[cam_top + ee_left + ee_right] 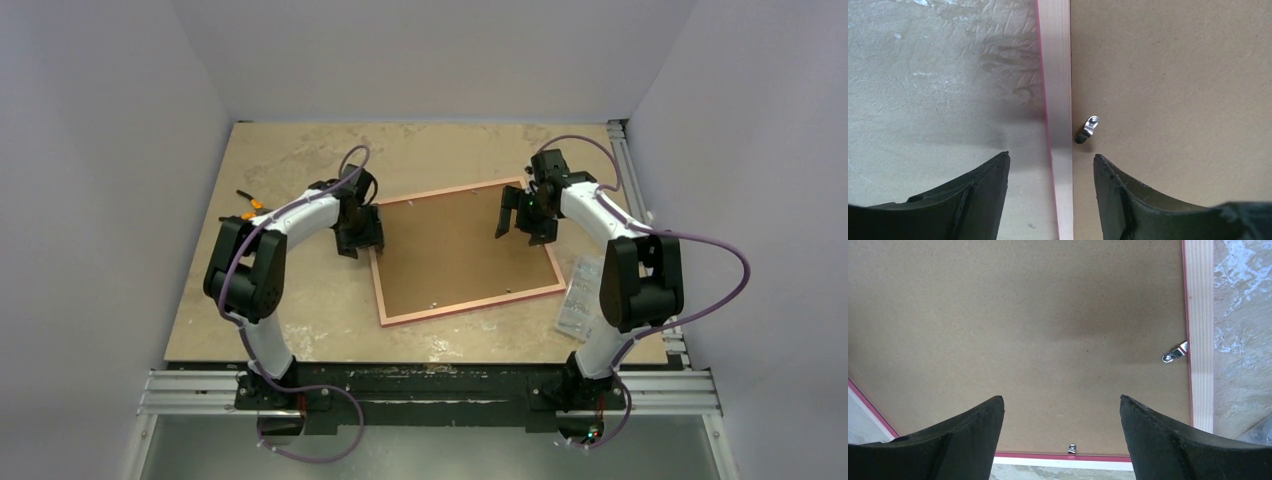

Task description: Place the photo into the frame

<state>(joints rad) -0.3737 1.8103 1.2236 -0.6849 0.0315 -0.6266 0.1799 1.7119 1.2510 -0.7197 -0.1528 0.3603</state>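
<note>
From the top view, the frame lies flat and back-up in the middle of the worktop, with a brown backing board filling its opening. The photo shows nowhere; it may lie under the board, but that cannot be told. The left end effector hangs over the frame's left rail and the right end effector over the board near the right rail. The frame looks light and stiff but wide, so it would likely pivot if taken by one rail. A thin print would bend and crease easily, so it is best held by its edges.

From the left wrist, the left end effector is moderately open, with one finger over the bare worktop and the other over the backing board. They straddle the pale wooden rail of the frame and hold nothing; whether the tips touch down cannot be told. A small metal clip sits on the board just beside the rail, ahead of the fingers.

From the right wrist, the right end effector stands wide and empty above the backing board. The frame runs down the right side, where another clip reaches onto the board. These tabs look small and probably stiff, needing a fingertip push, not a pinch.
</note>
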